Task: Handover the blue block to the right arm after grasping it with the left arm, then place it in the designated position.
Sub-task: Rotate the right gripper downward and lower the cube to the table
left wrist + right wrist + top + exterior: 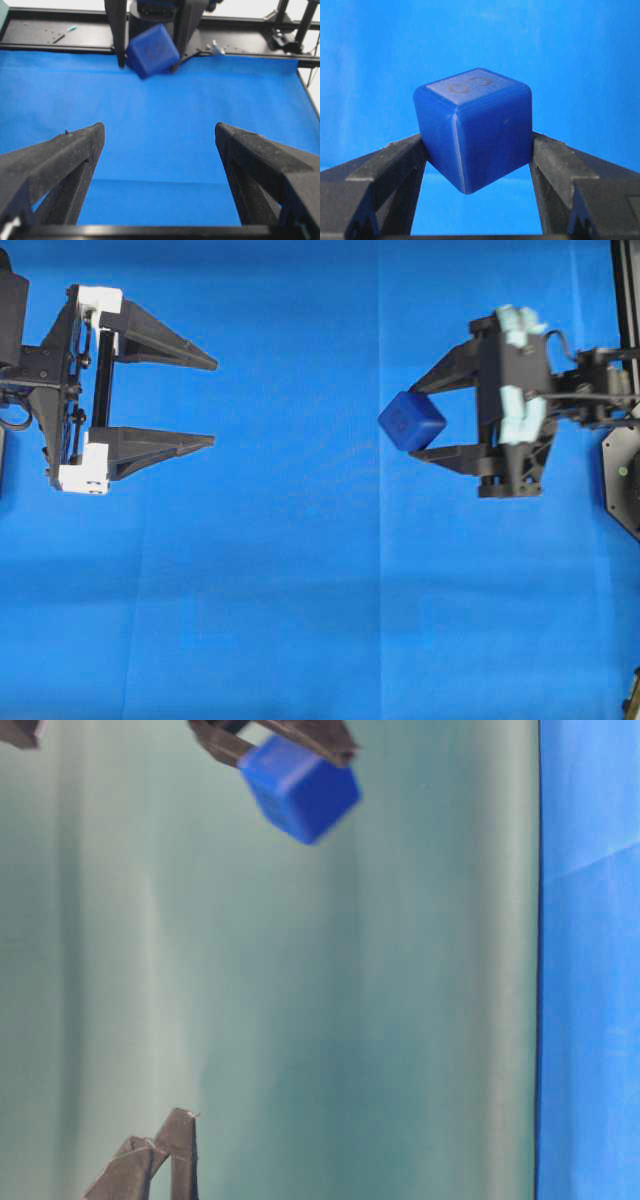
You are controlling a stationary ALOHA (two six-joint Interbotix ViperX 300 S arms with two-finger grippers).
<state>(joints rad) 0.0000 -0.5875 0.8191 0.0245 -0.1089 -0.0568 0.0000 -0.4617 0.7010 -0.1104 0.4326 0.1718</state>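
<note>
The right tool [424,422] squeezed the blue block [411,421] above the blue cloth [300,590]. Off at nine o'clock, the left tool [214,402] gaped wide, holding nothing.

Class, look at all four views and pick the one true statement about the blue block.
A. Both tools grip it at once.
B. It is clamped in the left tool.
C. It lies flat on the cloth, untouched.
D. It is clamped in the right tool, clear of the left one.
D: the block sits pinched between the fingers of the right tool, while the left tool stands wide open and empty, well apart from it.
</note>
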